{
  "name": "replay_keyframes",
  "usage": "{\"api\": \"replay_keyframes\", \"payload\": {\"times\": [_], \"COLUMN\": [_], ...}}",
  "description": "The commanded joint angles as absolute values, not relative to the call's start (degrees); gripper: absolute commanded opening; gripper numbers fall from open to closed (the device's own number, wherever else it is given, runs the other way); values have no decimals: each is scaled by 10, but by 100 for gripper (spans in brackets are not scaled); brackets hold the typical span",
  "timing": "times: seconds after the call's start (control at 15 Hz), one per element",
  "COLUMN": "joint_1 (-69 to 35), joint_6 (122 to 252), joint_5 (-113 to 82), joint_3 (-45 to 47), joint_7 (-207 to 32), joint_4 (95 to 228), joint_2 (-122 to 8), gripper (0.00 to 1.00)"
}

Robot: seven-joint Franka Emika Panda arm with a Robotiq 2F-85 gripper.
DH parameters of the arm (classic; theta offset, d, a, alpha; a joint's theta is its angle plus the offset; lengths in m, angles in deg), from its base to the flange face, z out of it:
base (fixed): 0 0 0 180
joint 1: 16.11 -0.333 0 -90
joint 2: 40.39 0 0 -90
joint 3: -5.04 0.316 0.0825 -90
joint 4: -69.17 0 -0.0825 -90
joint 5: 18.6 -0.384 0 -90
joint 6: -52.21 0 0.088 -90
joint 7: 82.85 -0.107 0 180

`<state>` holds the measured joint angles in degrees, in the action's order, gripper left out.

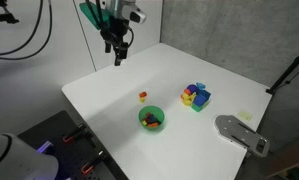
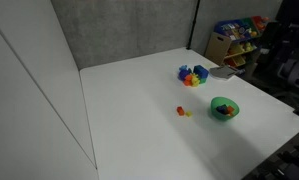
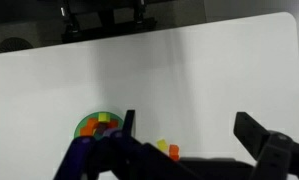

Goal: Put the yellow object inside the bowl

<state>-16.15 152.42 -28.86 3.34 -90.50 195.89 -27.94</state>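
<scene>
The tiny yellow block (image 1: 142, 95) lies on the white table (image 1: 109, 95) with a tiny red piece touching it. The small green bowl (image 1: 151, 119) stands just in front of it and holds some dark and red bits. Both also show in an exterior view: the block (image 2: 187, 113) and the bowl (image 2: 224, 108). My gripper (image 1: 117, 52) hangs high over my side of the table, well away from both. In the wrist view the gripper (image 3: 189, 130) is open and empty. The yellow block (image 3: 161, 145) shows between its fingers, and a round green-rimmed shape (image 3: 93, 124), seemingly the bowl, is partly hidden.
A multicoloured block cluster (image 1: 196, 96) sits to one side of the bowl and also shows in an exterior view (image 2: 193, 75). A grey flat object (image 1: 239, 132) lies at the table's edge. A shelf with coloured boxes (image 2: 239, 35) stands beyond the table.
</scene>
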Motion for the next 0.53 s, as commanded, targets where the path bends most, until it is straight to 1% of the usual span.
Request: {"api": "replay_keyframes", "payload": {"times": [0.0, 0.47], "joint_1": [-157, -157], "joint_6": [1523, 1527], "joint_5": [-289, -289], "joint_3": [38, 39], "joint_7": [-904, -907], "joint_4": [1958, 1952], "joint_2": [-280, -286], "gripper": [100, 100]}}
